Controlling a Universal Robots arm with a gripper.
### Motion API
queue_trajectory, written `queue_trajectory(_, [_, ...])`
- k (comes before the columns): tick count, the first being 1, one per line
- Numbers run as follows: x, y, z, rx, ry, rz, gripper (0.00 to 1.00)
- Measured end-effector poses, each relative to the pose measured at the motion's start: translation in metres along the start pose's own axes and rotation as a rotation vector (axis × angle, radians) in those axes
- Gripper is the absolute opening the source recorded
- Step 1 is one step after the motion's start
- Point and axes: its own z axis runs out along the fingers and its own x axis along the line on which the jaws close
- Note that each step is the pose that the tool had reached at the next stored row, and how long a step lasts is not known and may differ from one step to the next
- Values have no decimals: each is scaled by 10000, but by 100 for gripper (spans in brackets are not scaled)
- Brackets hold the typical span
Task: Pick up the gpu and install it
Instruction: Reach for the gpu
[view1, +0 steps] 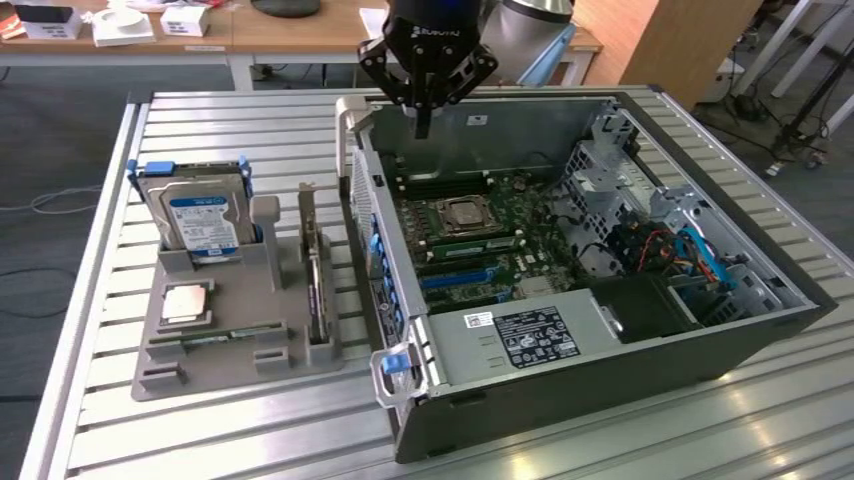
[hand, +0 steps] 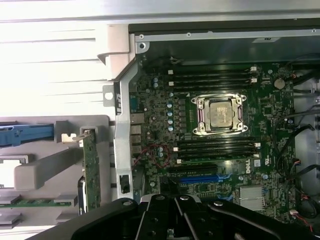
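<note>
The black gripper (view1: 423, 128) hangs shut and empty over the open dark-grey computer case (view1: 747, 330). The thin dark gpu card (view1: 316, 275) stands on edge in the grey plastic tray (view1: 200, 372) beside the case. The wrist view adds the card's green face and white Dell lettering (hand: 248, 164) on the motherboard.

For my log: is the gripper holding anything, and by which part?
Nothing: the gripper is shut and empty over the case; the gpu stands in the rack.

A slatted metal table (view1: 200, 110) stands on a dark grey floor (view1: 54, 120); behind it, a wooden desk (view1: 307, 35) carries white boxes (view1: 187, 22), with a wooden panel (view1: 681, 40) at the exterior view's right
</note>
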Motion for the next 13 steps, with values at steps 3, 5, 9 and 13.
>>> queue_trajectory(3, [49,-4,2,0,4,1,11])
queue_trajectory(5, [82,-6,3,0,8,0,11])
queue_trajectory(9, [176,-13,4,0,10,1,11])
queue_trajectory(13, [273,-21,5,0,13,0,11])
